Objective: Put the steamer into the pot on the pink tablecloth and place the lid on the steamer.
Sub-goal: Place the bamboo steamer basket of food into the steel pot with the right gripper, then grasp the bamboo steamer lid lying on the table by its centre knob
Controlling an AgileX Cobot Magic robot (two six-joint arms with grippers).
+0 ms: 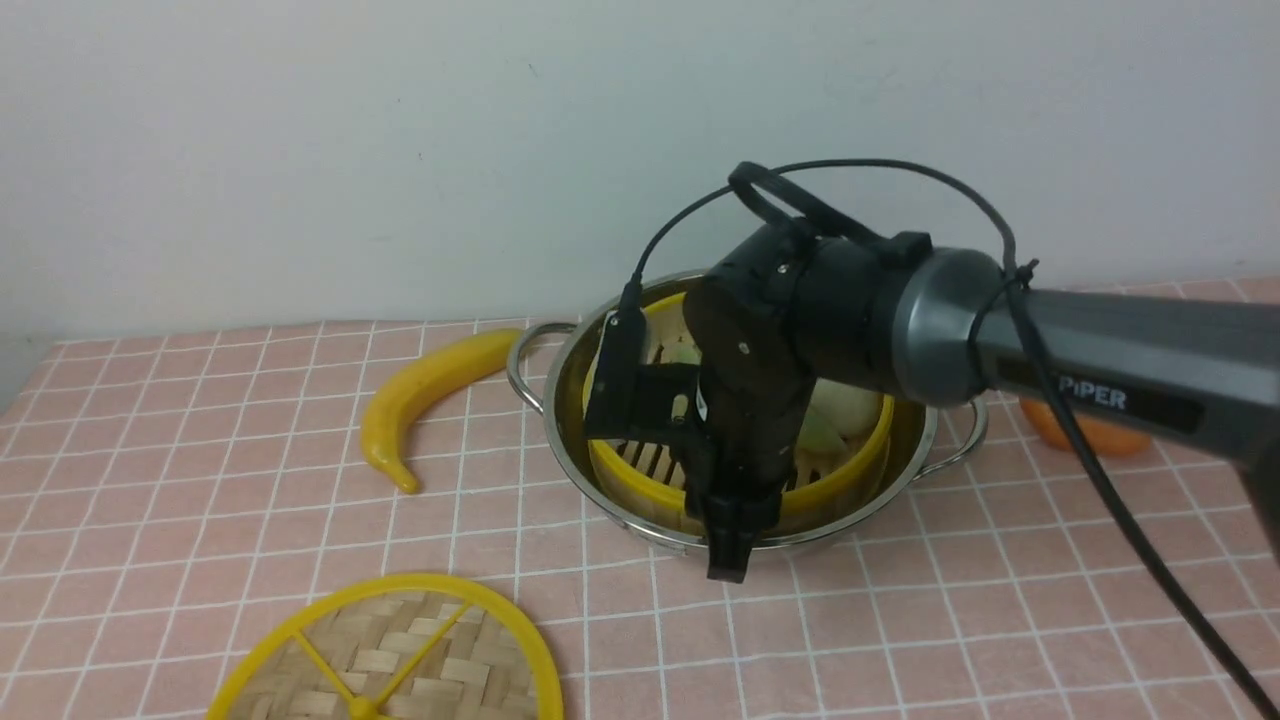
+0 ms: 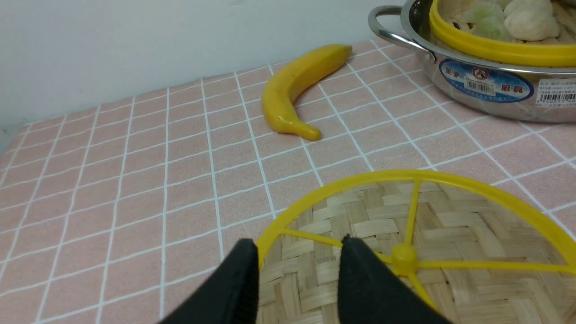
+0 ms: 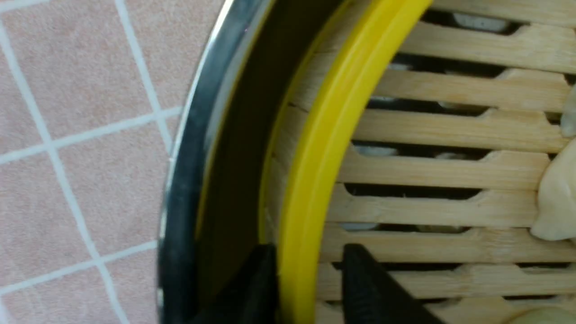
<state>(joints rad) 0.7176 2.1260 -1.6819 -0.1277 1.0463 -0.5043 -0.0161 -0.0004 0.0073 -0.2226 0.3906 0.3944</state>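
Right pincer (image 3: pixel 308 249) stands parted astride the rim of the steamer (image 3: pixel 450 171); it sits in the pot (image 3: pixel 184 180), holding dumplings (image 3: pixel 558 198).

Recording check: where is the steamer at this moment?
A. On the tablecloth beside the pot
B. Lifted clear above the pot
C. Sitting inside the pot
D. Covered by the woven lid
C: the steamer sits within the steel wall of the pot, uncovered, while the lid lies apart on the pink tablecloth.
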